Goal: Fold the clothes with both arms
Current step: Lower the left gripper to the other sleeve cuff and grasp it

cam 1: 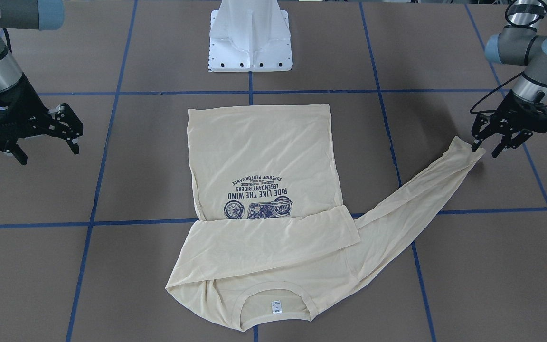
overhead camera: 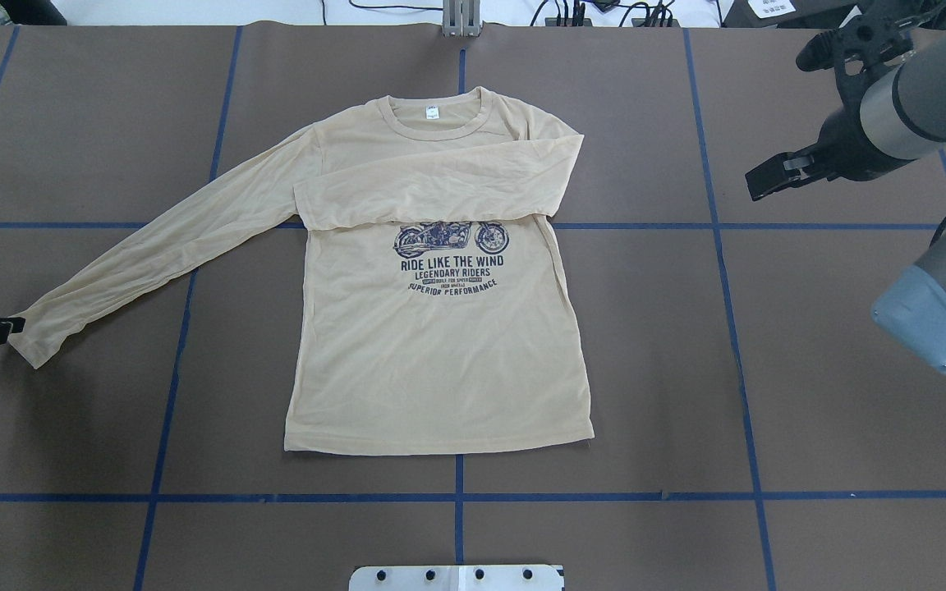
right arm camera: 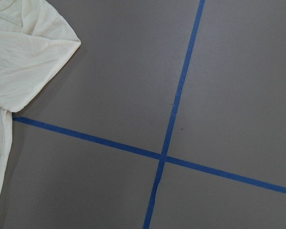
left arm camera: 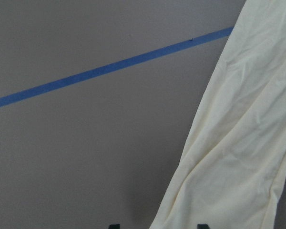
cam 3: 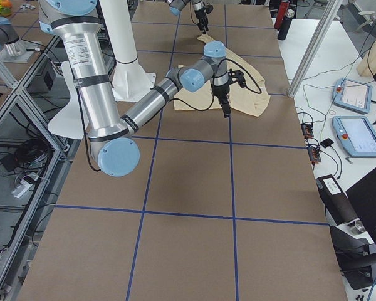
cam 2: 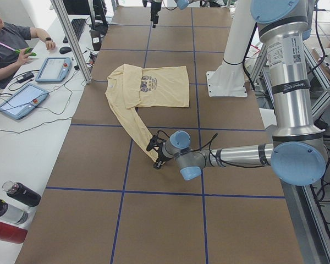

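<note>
The cream-yellow long-sleeved shirt (overhead camera: 440,353) lies flat, print up, with its collar and white neck label (overhead camera: 433,113) away from the robot base. One sleeve (overhead camera: 440,185) is folded across the chest above the print. The other sleeve (overhead camera: 153,254) stretches out diagonally over the table. My left gripper (cam 1: 486,146) is low at that sleeve's cuff (cam 1: 470,154), open. In the left wrist view the fabric (left arm camera: 229,143) runs between the two fingertips (left arm camera: 202,225). My right gripper (cam 1: 45,142) hangs open and empty above bare table, well clear of the shirt's other side.
The white pedestal base (cam 1: 250,38) stands behind the shirt's hem. Blue tape lines (right arm camera: 174,109) grid the brown tabletop. In the exterior left view a person (cam 2: 11,44) sits at a side desk with control tablets, and bottles (cam 2: 11,203) lie nearby.
</note>
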Controlling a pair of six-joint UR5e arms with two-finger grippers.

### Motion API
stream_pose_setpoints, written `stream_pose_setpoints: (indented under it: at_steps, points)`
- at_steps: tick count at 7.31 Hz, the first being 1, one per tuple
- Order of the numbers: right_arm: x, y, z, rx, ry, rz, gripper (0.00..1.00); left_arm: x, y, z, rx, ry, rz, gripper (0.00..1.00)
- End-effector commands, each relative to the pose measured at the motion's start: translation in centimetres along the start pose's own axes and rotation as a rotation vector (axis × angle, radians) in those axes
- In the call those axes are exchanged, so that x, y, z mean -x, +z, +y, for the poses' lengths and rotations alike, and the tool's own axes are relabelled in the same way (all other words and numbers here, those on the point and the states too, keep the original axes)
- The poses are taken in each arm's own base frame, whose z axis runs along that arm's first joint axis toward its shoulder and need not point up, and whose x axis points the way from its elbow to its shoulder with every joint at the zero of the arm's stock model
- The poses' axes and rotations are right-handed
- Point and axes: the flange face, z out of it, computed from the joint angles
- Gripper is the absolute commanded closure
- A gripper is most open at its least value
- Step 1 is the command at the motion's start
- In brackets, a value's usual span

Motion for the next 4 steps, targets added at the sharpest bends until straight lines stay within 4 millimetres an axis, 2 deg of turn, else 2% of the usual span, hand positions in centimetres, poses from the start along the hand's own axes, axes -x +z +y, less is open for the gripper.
stream_pose_setpoints:
  at_steps: [1,3,4]
  points:
    - [-0.01,-0.06,0.06,-0.001,0.001,0.0,0.0,0.22,0.43,0.43,0.012,0.001,-0.004,0.51]
    - [0.0,-0.07,0.05,-0.002,0.004,-0.001,0.0,0.34,0.63,0.68,0.019,0.0,-0.006,0.52]
    - [0.0,-0.07,0.05,-0.002,0.002,-0.001,0.0,0.28,0.6,0.63,0.017,0.001,-0.005,0.59]
